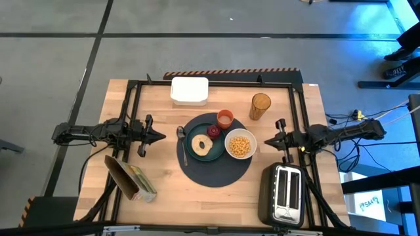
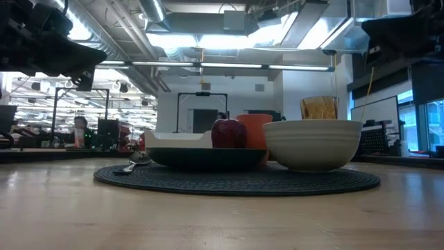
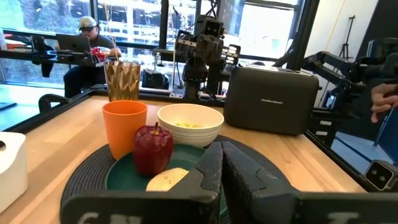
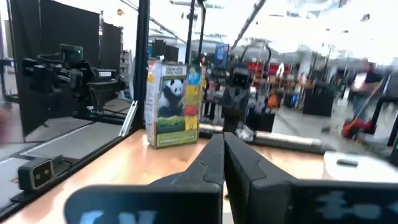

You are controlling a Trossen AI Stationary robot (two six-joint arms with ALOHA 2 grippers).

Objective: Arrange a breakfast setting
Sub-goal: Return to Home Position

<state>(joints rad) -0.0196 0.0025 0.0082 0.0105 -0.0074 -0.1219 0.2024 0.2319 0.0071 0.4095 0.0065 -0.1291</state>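
Note:
A large dark round mat [image 1: 216, 172] lies mid-table. On it rests a teal plate [image 1: 194, 128] with a bagel [image 1: 201, 145] and a red fruit [image 1: 214, 131]; a white bowl [image 1: 240, 145] of yellow cereal [image 1: 241, 144] sits on the mat to the plate's right. A small orange cup [image 1: 225, 118] stands at the mat's far edge and a metal spoon [image 1: 182, 139] lies at its left. My left gripper [image 1: 163, 136] is shut and empty, left of the mat. My right gripper [image 1: 266, 141] is shut and empty, right of the bowl.
A silver-and-black toaster [image 1: 283, 194] stands at the near right. A yellow-green cereal box [image 1: 129, 181] stands at the near left. A white lidded container [image 1: 189, 90] and a gold faceted cup [image 1: 260, 106] stand at the far side. People show in the room beyond.

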